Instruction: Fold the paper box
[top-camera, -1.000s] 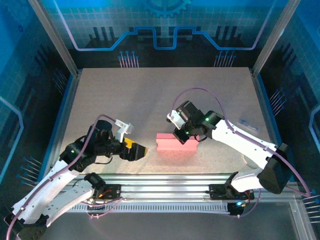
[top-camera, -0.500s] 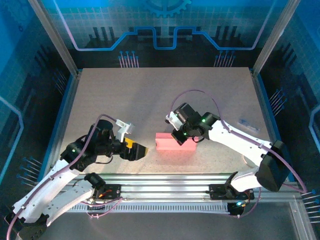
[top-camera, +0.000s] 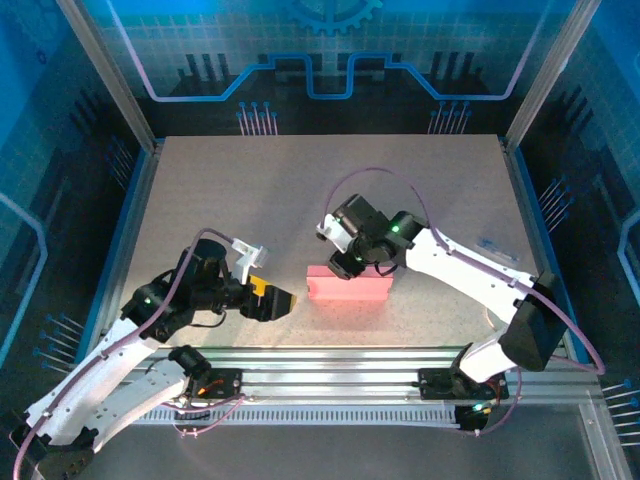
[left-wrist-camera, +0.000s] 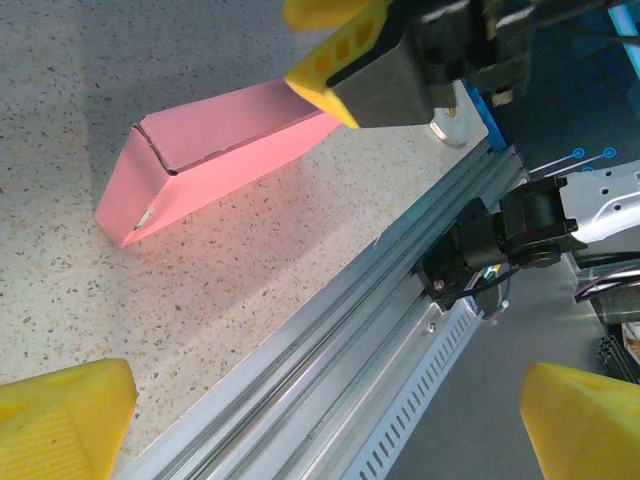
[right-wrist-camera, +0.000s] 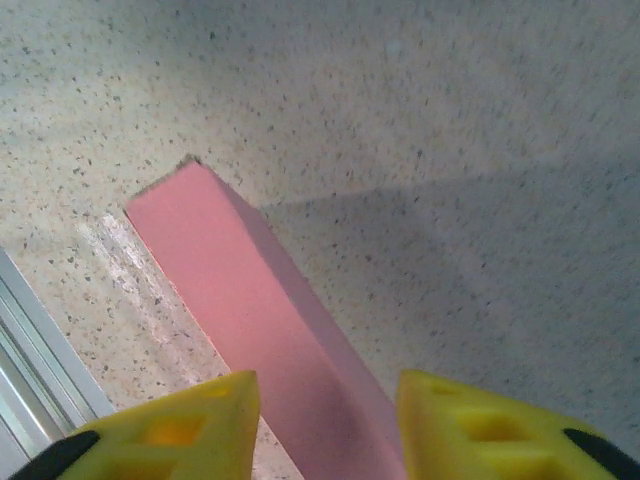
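Speckled beige table (top-camera: 300, 180) inside a blue-lit enclosure, with an aluminium rail (top-camera: 330, 362) along the near edge.

The paper box (top-camera: 350, 288) lay flat on the table, folded shut into a long, slim pink bar. Its long axis ran left to right, parallel to the rail. One end pointed at the left gripper (top-camera: 282, 300); the other lay below the right arm. From the left wrist, the paper box (left-wrist-camera: 215, 160) showed a seam near its closer end.

The right gripper (top-camera: 343, 266) hung directly over the box, pointing down. From its own wrist, the right gripper (right-wrist-camera: 325, 400) had its jaws partly apart. Its yellow fingers (right-wrist-camera: 170, 430) sat to either side, above the pink bar (right-wrist-camera: 250, 300), which ran out ahead of them. Nothing was clamped. I could not tell whether a finger touched the pink face.

The left gripper stood just beside the box's left end, high over the table, jaws spread to the full and holding nothing. Its wrist view, left gripper (left-wrist-camera: 320, 430), looked along the box. There the right gripper (left-wrist-camera: 380, 70) covered the box's far end.

A small pale strip (top-camera: 497, 248) lay well to the right of the right gripper, past its arm.
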